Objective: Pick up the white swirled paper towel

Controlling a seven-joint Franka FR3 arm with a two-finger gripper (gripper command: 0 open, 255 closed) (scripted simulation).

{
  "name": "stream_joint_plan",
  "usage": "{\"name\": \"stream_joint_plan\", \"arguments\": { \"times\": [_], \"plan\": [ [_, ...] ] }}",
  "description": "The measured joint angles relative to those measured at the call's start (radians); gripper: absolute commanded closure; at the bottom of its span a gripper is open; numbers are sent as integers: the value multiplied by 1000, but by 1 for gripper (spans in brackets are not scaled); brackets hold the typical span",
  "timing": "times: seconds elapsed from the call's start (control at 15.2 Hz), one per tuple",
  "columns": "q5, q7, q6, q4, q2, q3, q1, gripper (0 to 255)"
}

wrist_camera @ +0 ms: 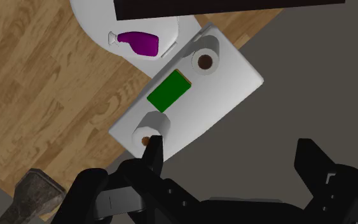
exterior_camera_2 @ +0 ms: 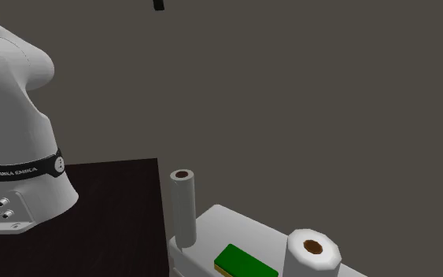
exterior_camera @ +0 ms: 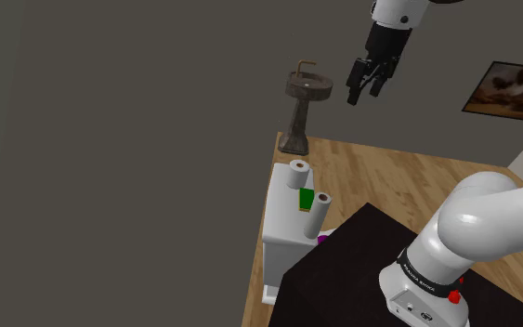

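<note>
**While the end effector [exterior_camera: 364, 93] hangs high, the towel roll [exterior_camera: 316, 212] stands untouched**

With fingers spread and nothing between them, the end effector hovers well above the cistern lid [wrist_camera: 225, 95]. The towel roll, tall and thin, stands upright at the lid's corner nearest the stand [exterior_camera: 343, 269]. A green block [wrist_camera: 168, 91] and a fat roll [wrist_camera: 151, 129] sit further along the lid. The approach looks barely begun. Next it should centre over the towel roll, descend, and straddle its sides clear of the stand.

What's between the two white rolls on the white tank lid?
A green block lies flat on the lid, between the roll by the stand and the other roll. The wrist view shows it plainly.
</note>
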Motion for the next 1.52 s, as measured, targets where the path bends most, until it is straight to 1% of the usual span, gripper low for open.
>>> {"name": "stream_joint_plan", "arguments": {
  "times": [0.07, 0.2, 0.59, 0.86, 1.06, 1.25, 1.32, 1.52],
  "plan": [
    [0, 0, 0, 0, 0, 0, 0, 0],
    [-5, -18, 31, -42, -11, -11, 3, 0],
    [-22, -86, 218, -240, -21, -46, 21, 0],
    [-37, -131, 368, -360, 10, -71, 30, 0],
    [-49, -163, 487, -434, 56, -89, 35, 0],
    [-73, -210, 631, -493, 142, -123, 30, 0],
    [-79, -225, 661, -512, 151, -131, 29, 0],
    [-93, -254, 801, -557, 248, -149, 34, 0]
  ]
}}
